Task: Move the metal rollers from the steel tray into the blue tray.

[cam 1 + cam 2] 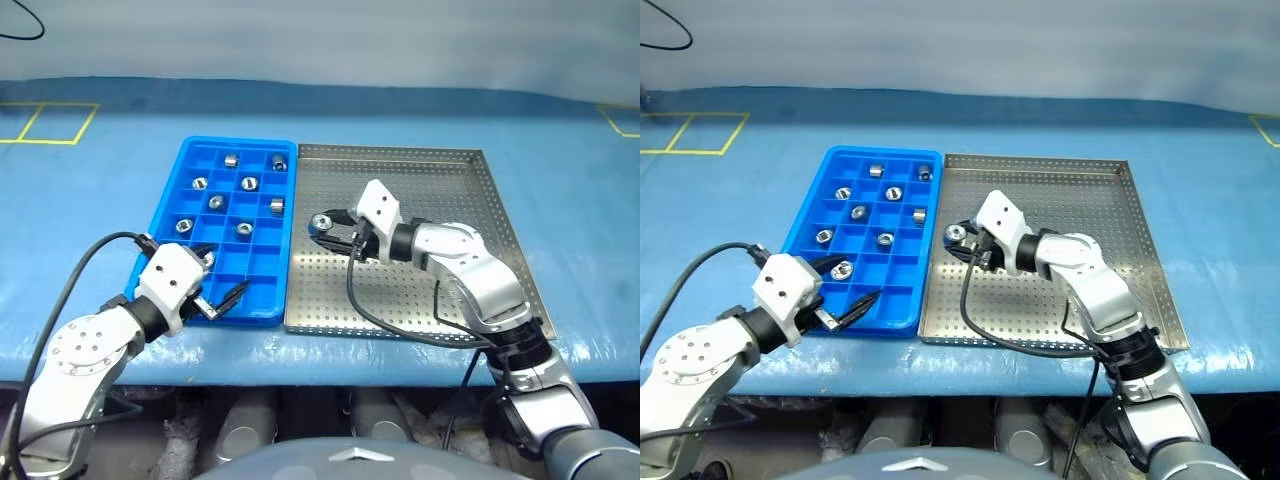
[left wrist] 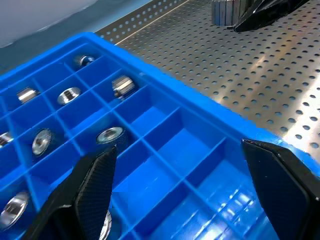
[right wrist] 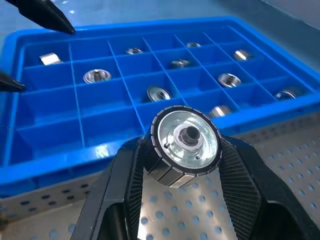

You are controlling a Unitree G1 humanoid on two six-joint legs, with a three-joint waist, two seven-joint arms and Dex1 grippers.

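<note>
Head view: mid-frame, my right gripper (image 1: 331, 229) clamps a roller (image 1: 321, 222) above the steel tray (image 1: 460, 190), the blue tray (image 1: 172, 190) just left. Lower left, my left gripper (image 1: 222, 290) gapes. Right wrist view: roller's hole faces the camera.

the right claw (image 3: 185, 165) pinches a metal roller (image 3: 184, 145) between both black fingers (image 3: 125, 185), above the steel tray (image 3: 280, 200). just beyond it lies the blue tray (image 3: 55, 125), ten rollers (image 3: 97, 76) scattered among its compartments.

Left pincer (image 1: 222, 298) gapes wide; right pincer (image 1: 327, 228) (arm outstretched) is clamped.
</note>
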